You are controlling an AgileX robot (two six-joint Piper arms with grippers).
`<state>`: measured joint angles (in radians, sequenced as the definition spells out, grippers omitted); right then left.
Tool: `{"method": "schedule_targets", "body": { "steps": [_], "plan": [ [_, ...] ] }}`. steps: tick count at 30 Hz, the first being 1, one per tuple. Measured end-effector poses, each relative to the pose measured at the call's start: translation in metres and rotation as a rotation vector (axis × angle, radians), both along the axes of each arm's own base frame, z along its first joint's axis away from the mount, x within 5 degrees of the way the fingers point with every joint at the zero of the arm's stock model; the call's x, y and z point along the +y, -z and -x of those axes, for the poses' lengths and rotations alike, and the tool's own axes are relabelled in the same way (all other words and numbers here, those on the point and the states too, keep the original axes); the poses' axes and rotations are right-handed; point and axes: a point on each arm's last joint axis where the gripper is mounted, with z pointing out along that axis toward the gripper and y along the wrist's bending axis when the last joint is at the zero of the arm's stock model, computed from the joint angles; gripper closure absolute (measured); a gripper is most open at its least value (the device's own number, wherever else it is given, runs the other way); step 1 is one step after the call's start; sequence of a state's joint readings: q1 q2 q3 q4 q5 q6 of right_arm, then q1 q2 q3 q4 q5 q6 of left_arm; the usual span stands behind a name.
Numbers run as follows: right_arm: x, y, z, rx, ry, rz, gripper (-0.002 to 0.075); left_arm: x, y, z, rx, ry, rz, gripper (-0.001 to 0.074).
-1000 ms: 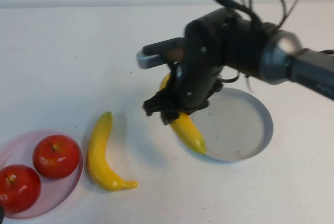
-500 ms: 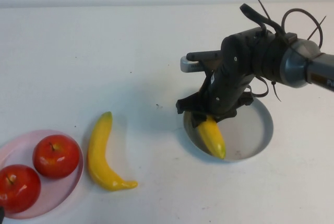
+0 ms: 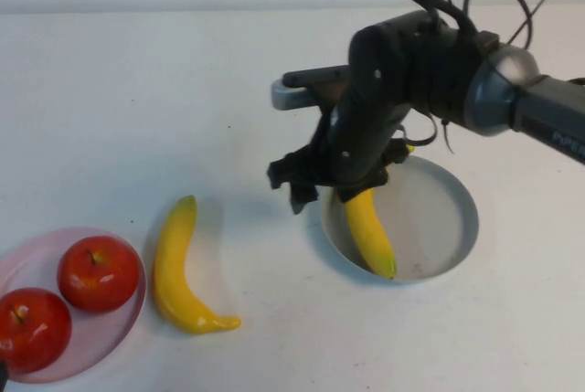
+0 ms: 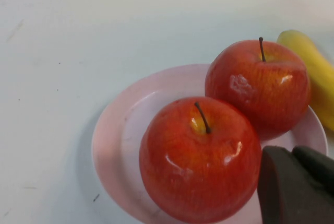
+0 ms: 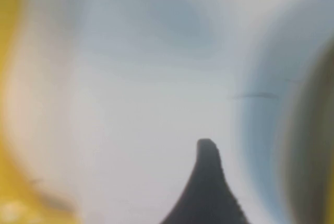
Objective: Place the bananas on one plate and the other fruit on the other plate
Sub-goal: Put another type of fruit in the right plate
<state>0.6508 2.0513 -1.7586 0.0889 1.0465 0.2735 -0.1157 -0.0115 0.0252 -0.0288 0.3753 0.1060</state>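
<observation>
One banana (image 3: 370,232) lies in the grey-blue plate (image 3: 439,218), along its left side. My right gripper (image 3: 324,193) hangs open just above that banana's far end and the plate's left rim; it holds nothing. Its wrist view shows one dark finger (image 5: 207,172) over blurred plate and yellow. The second banana (image 3: 178,269) lies on the table beside the pink plate (image 3: 27,259), which holds two red apples (image 3: 99,273) (image 3: 32,328). My left gripper (image 4: 293,153) is parked shut beside the near apple (image 4: 201,161), over the pink plate (image 4: 125,140).
The white table (image 3: 137,90) has nothing else on it. The right arm (image 3: 512,100) reaches in from the right over the grey-blue plate. The loose banana's tip shows in the left wrist view (image 4: 313,72) beyond the far apple (image 4: 258,85).
My right gripper carried the banana right and down into the grey-blue plate, let it go, then lifted and moved left. The left side has not moved.
</observation>
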Motion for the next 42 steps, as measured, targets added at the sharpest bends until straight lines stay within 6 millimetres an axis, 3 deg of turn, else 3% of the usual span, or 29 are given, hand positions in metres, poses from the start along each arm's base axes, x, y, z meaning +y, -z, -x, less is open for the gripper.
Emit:
{"method": "schedule_targets", "body": {
  "steps": [3, 6, 10, 15, 21, 26, 33, 39, 42],
  "plan": [
    [0.032, -0.019, 0.018, -0.056, -0.114, -0.038, 0.0260, 0.000, 0.000, 0.000, 0.000, 0.000, 0.000, 0.0731],
    [0.068, -0.026, 0.041, -0.079, -0.234, -0.080, 0.0260, 0.000, 0.000, 0.000, 0.000, 0.000, 0.000, 0.0731],
    [0.107, -0.012, 0.063, -0.056, -0.378, -0.091, 0.0260, 0.000, 0.000, 0.000, 0.000, 0.000, 0.000, 0.0731],
    [0.134, 0.011, 0.081, -0.003, -0.514, -0.033, 0.0260, 0.000, 0.000, 0.000, 0.000, 0.000, -0.002, 0.0731],
    [0.140, 0.029, 0.090, 0.050, -0.581, 0.038, 0.0260, 0.000, 0.000, 0.000, 0.000, 0.000, -0.002, 0.0731],
    [0.143, 0.031, 0.089, 0.024, -0.604, 0.036, 0.0265, 0.000, 0.000, 0.000, 0.000, 0.000, -0.002, 0.0731],
    [0.146, 0.044, 0.085, 0.014, -0.603, 0.054, 0.0407, 0.000, 0.000, 0.000, 0.000, 0.000, -0.002, 0.0731],
    [0.143, 0.043, 0.082, 0.011, -0.573, 0.066, 0.0423, 0.000, 0.000, 0.000, 0.000, 0.000, -0.002, 0.0731],
    [0.134, 0.032, 0.075, 0.003, -0.509, 0.077, 0.0423, 0.000, 0.000, 0.000, 0.000, 0.000, -0.002, 0.0731]
  ]
}}
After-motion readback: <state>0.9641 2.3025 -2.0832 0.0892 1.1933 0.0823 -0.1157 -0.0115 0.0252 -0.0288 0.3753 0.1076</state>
